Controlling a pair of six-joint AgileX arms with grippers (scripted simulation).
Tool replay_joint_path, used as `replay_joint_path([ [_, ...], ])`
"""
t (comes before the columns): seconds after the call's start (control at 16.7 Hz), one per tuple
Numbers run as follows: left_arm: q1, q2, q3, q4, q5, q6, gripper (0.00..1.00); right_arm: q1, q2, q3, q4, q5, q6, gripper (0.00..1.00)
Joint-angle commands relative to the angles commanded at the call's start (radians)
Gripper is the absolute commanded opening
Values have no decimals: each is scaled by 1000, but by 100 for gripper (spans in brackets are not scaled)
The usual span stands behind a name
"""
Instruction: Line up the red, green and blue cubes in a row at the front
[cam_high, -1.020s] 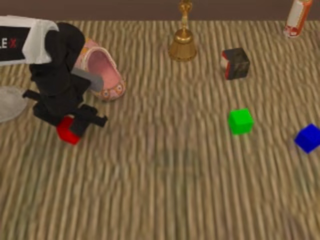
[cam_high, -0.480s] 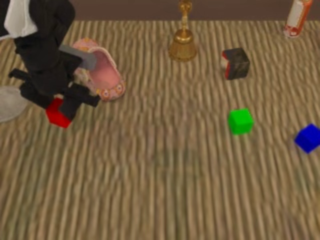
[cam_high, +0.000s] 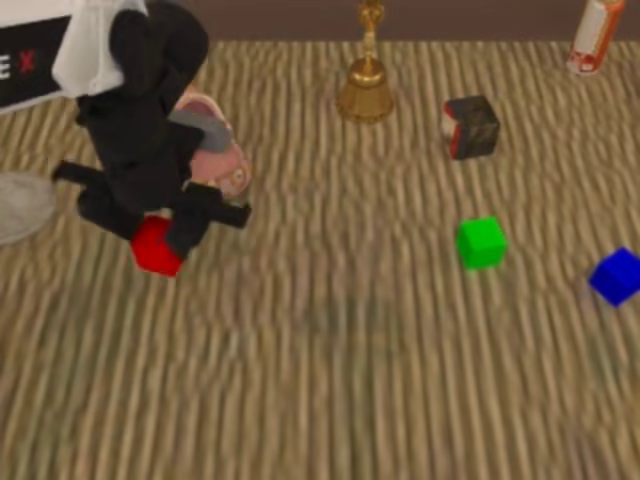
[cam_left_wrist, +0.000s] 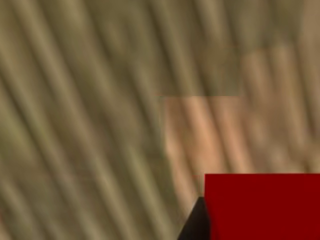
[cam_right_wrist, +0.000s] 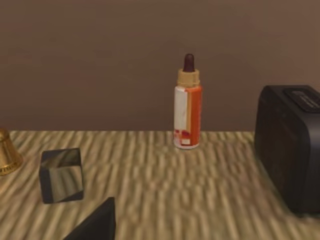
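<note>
Left gripper (cam_high: 160, 225): you have it at the table's left side, just in front of the pink shoe (cam_high: 215, 160), with its fingers clamped on the red cube (cam_high: 155, 247). In the left wrist view the red cube (cam_left_wrist: 262, 206) fills one corner against a dark fingertip (cam_left_wrist: 197, 225), with the mat (cam_left_wrist: 90, 125) blurred behind it, but you cannot judge from this whether the cube is off the surface.

Right arm: it is out of the top view, parked off to the right. Its wrist camera shows only one dark fingertip (cam_right_wrist: 97, 222), so you cannot tell whether that gripper is apart or together.

Green cube (cam_high: 481, 242): it sits right of centre on the mat, untouched, well apart from the red one.

Blue cube (cam_high: 616, 276): it lies near the right edge, a little nearer the front than the green.

Other things: the brass bell (cam_high: 366, 90), the dark box (cam_high: 471, 127) and the dropper bottle (cam_high: 594, 35) stand along the back, clear of your path.

Progress: nothing stands in the front row yet. You have one cube in hand and not placed; the green and blue cubes are still to be picked up.
</note>
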Motion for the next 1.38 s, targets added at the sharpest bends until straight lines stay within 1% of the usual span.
replay_joint_path([
  [0.12, -72, -42, -47, 0, -4, -137, 0, 0, 0, 0, 0, 0, 0, 100],
  [0.42, -270, -155, -175, -3, -15, -525, 0, 0, 0, 0, 0, 0, 0, 100],
  [0.54, -336, -199, -220, 1, -20, -645, 0, 0, 0, 0, 0, 0, 0, 100],
  [0.66, -385, -237, -253, 7, -24, -723, 0, 0, 0, 0, 0, 0, 0, 100],
  [0.78, -409, -256, -270, 11, -26, -757, 0, 0, 0, 0, 0, 0, 0, 100],
  [1.08, -406, -252, -270, 13, -26, -756, 0, 0, 0, 0, 0, 0, 0, 100],
  [1.2, -406, -241, -294, 51, -26, -755, 0, 0, 0, 0, 0, 0, 0, 100],
  [1.38, -405, -202, -362, 163, -26, -756, 0, 0, 0, 0, 0, 0, 0, 100],
])
